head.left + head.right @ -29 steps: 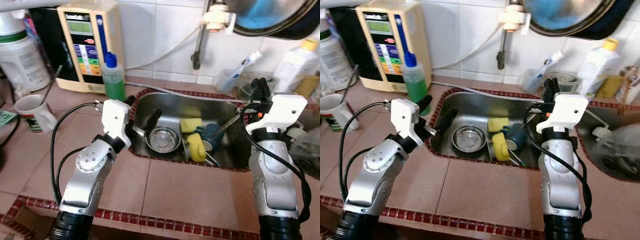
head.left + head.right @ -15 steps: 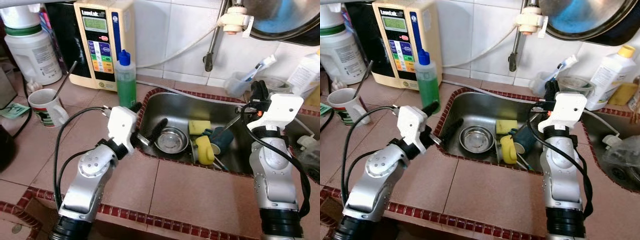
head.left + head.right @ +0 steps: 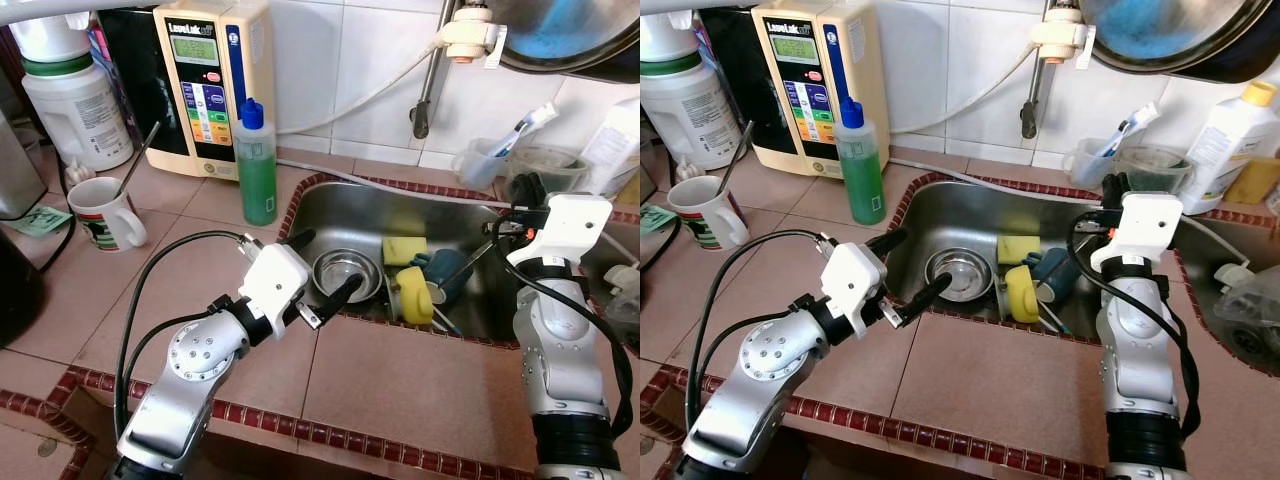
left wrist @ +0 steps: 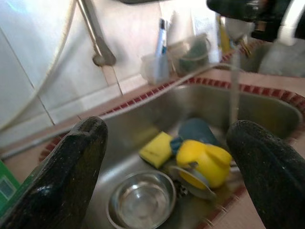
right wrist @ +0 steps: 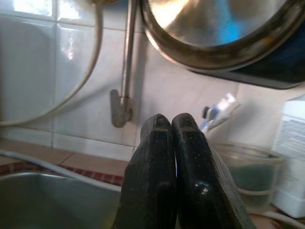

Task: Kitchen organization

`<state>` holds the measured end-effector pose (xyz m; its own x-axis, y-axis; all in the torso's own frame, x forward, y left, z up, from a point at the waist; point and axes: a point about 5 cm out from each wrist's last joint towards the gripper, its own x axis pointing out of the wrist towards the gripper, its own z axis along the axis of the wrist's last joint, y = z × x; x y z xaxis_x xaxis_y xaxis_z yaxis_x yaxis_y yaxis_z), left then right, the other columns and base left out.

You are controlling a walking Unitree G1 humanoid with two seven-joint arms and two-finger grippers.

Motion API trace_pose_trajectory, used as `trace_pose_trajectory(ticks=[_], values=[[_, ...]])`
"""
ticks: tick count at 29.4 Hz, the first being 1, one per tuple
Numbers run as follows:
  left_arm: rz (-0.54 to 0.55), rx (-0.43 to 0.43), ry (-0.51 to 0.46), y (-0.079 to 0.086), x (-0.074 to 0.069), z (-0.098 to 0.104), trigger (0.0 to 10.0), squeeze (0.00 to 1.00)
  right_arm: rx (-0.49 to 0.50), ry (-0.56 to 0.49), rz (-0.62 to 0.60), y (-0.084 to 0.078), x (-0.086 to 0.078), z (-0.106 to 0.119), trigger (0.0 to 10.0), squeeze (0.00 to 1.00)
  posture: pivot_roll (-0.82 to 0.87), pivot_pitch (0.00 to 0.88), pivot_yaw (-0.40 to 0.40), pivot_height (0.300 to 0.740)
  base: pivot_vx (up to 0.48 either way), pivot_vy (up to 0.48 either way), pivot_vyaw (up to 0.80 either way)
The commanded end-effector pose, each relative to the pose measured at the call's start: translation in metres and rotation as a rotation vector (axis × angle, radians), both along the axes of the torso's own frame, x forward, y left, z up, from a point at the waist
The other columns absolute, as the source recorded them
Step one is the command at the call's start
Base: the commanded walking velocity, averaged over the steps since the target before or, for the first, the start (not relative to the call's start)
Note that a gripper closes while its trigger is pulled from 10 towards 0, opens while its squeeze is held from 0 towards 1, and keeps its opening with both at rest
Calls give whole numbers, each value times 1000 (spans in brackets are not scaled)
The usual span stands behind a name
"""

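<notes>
Sink (image 3: 330,205): centre of the counter (image 3: 400,380), at 12 o'clock from the robot.
In sink: steel bowl (image 3: 346,274) at 9 o'clock; sponge (image 3: 404,249) at 12; pitcher (image 3: 413,294) mid-basin, front; cup (image 3: 445,268) at 3.
Soap bottle (image 3: 256,165): on counter, 10 o'clock of the sink, before the wall unit (image 3: 205,85).
Mug (image 3: 103,212): far left, 9 o'clock; jug (image 3: 75,95) behind it.
Container with toothbrush (image 3: 500,155): 2 o'clock, behind the sink.
Left gripper (image 3: 325,270): over sink's near-left rim.
Right gripper (image 3: 527,190): above sink's right edge.
</notes>
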<state>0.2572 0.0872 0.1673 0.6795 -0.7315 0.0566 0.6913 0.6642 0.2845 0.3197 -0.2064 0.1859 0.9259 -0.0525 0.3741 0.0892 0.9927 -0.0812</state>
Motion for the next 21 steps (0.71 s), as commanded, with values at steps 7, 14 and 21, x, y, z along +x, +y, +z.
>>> trace_pose_trajectory(ticks=[7,14,21], values=[[-33,-24,35,0,-14,19,10000,0,8,-13,44,13,10,1,10000,0,76,169,43,731,0,0,0],[-46,-39,69,0,-19,29,10000,0,28,-38,59,20,16,6,10000,0,95,203,68,731,0,0,0],[-69,-25,96,-1,-21,35,10000,0,128,-38,66,25,28,8,10000,0,127,231,92,731,0,0,0]])
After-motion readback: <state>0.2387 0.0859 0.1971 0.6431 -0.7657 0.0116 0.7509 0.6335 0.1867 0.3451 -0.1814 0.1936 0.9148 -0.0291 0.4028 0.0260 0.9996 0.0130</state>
